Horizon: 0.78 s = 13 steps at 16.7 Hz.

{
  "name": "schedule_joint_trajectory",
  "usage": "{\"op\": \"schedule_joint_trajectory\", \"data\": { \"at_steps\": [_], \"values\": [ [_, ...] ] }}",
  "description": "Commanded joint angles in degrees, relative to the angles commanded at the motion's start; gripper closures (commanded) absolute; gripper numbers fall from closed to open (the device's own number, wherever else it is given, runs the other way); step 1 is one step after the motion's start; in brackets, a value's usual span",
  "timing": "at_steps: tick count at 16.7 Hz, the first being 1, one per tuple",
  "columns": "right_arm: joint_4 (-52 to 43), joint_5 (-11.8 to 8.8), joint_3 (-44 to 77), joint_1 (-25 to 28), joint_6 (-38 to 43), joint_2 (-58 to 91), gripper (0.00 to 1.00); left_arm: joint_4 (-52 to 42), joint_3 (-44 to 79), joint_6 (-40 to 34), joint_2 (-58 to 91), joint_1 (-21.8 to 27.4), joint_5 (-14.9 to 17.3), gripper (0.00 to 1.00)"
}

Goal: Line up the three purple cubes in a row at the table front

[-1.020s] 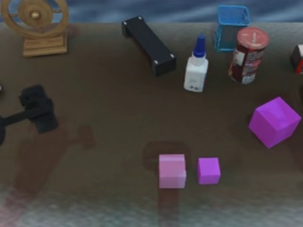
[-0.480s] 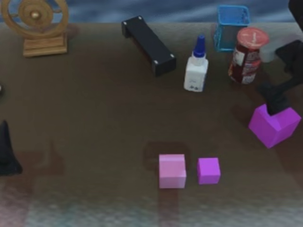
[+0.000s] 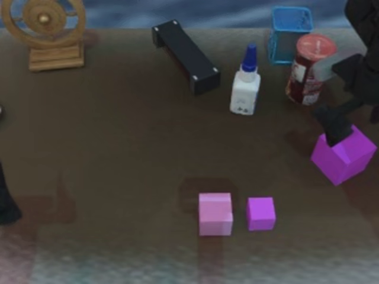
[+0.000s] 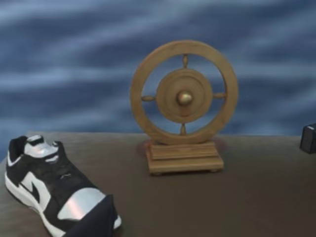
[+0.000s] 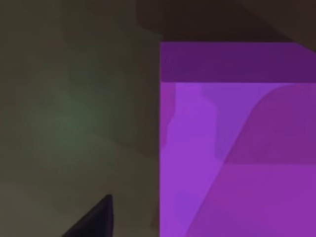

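The right tool (image 3: 335, 131) was seen at mid-right of the top view, directly over the large purple cube (image 3: 346, 158) w/o touching it yet, spread vs pressed together not discernible, the left arm being far off at lower left.

The right gripper (image 3: 339, 131) hangs over the large purple cube (image 3: 346, 155), with the red can (image 3: 309, 69) and blue basket (image 3: 290, 34) close behind it and the glue bottle (image 3: 245, 86) farther to its left. Toward the table (image 3: 130, 154) front, bare surface runs from the gripper to the small purple cube (image 3: 261, 213) and the lilac cube (image 3: 215, 213), set near each other with a narrow gap between. The black bar (image 3: 186, 56) and wooden wheel (image 3: 44, 32) stand well apart at the back; the left gripper (image 3: 6, 201) sits at the far left edge.
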<state>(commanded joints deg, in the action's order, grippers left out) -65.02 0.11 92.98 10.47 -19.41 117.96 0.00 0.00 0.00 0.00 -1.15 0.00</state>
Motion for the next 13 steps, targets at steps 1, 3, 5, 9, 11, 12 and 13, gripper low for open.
{"op": "schedule_joint_trajectory", "data": {
  "at_steps": [1,3,5,9,11,12,13],
  "values": [
    [0.0,0.0,0.0,0.0,0.0,0.0,0.0,0.0,0.0,0.0,0.0,0.0,0.0,0.0],
    [0.2,0.0,-0.1,-0.3,0.0,0.2,0.0,0.0,0.0,0.0,0.0,0.0,0.0,0.0],
    [2.3,0.0,-1.5,-0.1,-0.1,1.0,0.0,0.0,0.0,0.0,0.0,0.0,0.0,0.0],
    [11.5,0.0,-6.9,0.0,0.1,4.3,0.0,0.0,0.0,0.0,0.0,0.0,0.0,0.0],
    [15.8,0.0,-9.5,0.1,0.2,5.9,0.0,0.0,0.0,0.0,0.0,0.0,0.0,0.0],
    [17.0,0.1,-10.4,0.1,0.2,6.5,0.0,0.0,0.0,0.0,0.0,0.0,0.0,0.0],
    [17.7,0.1,-10.9,0.1,0.2,6.8,0.0,0.0,0.0,0.0,0.0,0.0,0.0,0.0]
  ]
}}
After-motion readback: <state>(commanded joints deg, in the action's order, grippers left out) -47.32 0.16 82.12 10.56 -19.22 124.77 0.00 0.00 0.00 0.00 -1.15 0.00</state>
